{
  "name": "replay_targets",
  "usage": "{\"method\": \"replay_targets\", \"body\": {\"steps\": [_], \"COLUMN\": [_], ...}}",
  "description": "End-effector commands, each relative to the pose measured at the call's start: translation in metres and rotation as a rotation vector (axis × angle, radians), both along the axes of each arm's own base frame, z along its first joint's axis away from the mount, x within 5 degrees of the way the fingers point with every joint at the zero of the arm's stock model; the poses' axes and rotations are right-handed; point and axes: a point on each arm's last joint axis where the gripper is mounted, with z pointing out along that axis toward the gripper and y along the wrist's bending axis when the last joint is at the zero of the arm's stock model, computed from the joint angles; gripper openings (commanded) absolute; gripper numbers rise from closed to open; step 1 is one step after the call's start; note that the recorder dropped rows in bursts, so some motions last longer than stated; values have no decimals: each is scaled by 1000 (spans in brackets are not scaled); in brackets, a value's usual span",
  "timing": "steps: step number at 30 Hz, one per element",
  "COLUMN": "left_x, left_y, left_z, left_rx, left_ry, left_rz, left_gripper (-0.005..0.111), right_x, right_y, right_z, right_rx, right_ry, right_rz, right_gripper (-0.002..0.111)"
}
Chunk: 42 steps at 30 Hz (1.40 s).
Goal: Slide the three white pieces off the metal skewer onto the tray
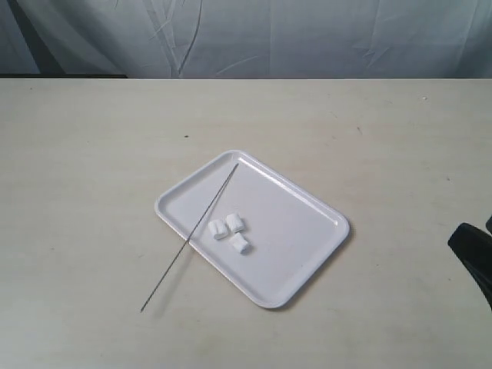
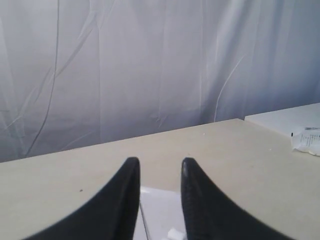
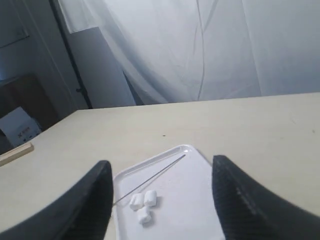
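Observation:
The white tray (image 1: 296, 231) lies at an angle in the middle of the table. The three white pieces (image 1: 231, 232) rest loose on it in a tight cluster, off the metal skewer (image 1: 175, 260). This thin rod lies flat, one end on the tray's far corner, the other out on the table. My right gripper (image 3: 162, 162) hangs open and empty, well back from the tray (image 3: 192, 205), pieces (image 3: 143, 203) and skewer (image 3: 152, 176); only its dark edge (image 1: 470, 246) shows in the exterior view. My left gripper (image 2: 160, 162) is part open and empty, raised well back from the tray (image 2: 161, 207).
A pale curtain hangs behind the table's far edge. In the left wrist view a second white surface holds a crumpled packet (image 2: 306, 141). The right wrist view shows a wooden strip (image 3: 15, 154) at the table's edge and a box (image 3: 20, 127) beyond.

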Motion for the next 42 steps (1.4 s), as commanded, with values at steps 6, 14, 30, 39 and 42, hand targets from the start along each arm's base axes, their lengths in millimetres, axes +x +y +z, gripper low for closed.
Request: {"method": "replay_targets", "body": {"steps": [6,14,30,39,42], "left_x": [8,10,18,17,16], "left_y": [-4,-4,14,27,30], "left_z": [-42,-55,-55,-69,-73], "left_rx": [54,27,224,204,164], "left_ry": [57,121,19,93,151], "left_rz": [15,35,333,546,597], "left_gripper": [29,27,0,0,0], "right_x": [5,1,-1,-1,0], "right_y": [-6,0,2,2,-3], "right_z": [-14,-19,-21,-21,-20], "right_rx": [-24,-63,-72,-72,-166], "right_ry": [-5,33,51,51,-28], "right_rz": [-81,0,32,32,-31], "right_gripper": [56,56,56,56,56]}}
